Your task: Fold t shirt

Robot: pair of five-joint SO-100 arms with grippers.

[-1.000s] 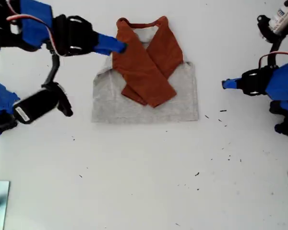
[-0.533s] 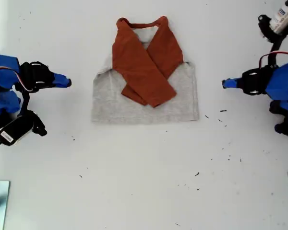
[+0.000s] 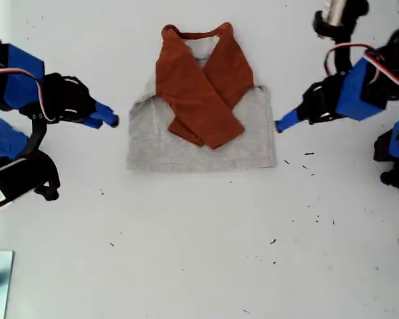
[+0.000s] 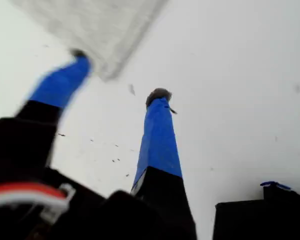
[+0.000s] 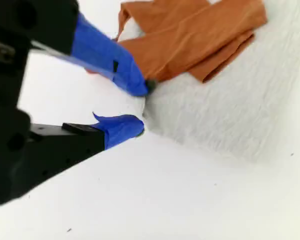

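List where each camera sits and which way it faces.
Exterior: overhead, looking down on the shirt; both arms show.
First wrist: on my first gripper, facing the table and a shirt corner; open jaws show.
Second wrist: on my second gripper, facing the crossed sleeves; jaws show.
All share the shirt.

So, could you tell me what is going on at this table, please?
Two arms are working on folding a t shirt that lies flat on the white table. Its orange sleeves are already crossed over the grey body. My first gripper is at the shirt's edge on the exterior view's right, jaws open near the lower corner. My second gripper is at the opposite edge, jaws open beside the fabric. Neither is holding the shirt.
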